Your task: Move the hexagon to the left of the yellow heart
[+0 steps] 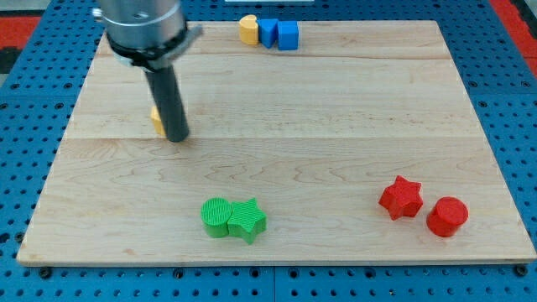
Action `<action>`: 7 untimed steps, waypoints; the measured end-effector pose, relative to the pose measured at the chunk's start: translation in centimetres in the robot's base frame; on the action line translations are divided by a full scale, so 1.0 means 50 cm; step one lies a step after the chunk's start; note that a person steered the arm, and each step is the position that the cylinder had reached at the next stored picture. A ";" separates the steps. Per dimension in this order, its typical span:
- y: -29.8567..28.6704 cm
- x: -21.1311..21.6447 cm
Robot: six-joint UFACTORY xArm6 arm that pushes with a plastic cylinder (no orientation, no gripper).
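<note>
My tip [177, 137] rests on the board at the view's left, right against a yellow block [156, 122], presumably the hexagon. The rod hides most of this block; only a sliver shows on the rod's left, so its shape cannot be made out. The yellow heart [247, 28] sits at the view's top, near the board's far edge, well up and to the right of my tip.
Two blue blocks [268, 32] [288, 35] stand in a row touching the heart's right side. A green cylinder [216, 217] and a green star [247, 220] touch at the bottom centre. A red star [400, 198] and a red cylinder [446, 216] lie at the bottom right.
</note>
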State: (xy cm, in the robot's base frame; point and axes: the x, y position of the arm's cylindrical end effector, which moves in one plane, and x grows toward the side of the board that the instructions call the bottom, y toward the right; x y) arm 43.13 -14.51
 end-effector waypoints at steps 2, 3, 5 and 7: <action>-0.050 -0.051; -0.133 -0.059; -0.001 -0.145; 0.027 -0.325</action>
State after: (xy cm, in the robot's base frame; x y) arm 26.86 -13.17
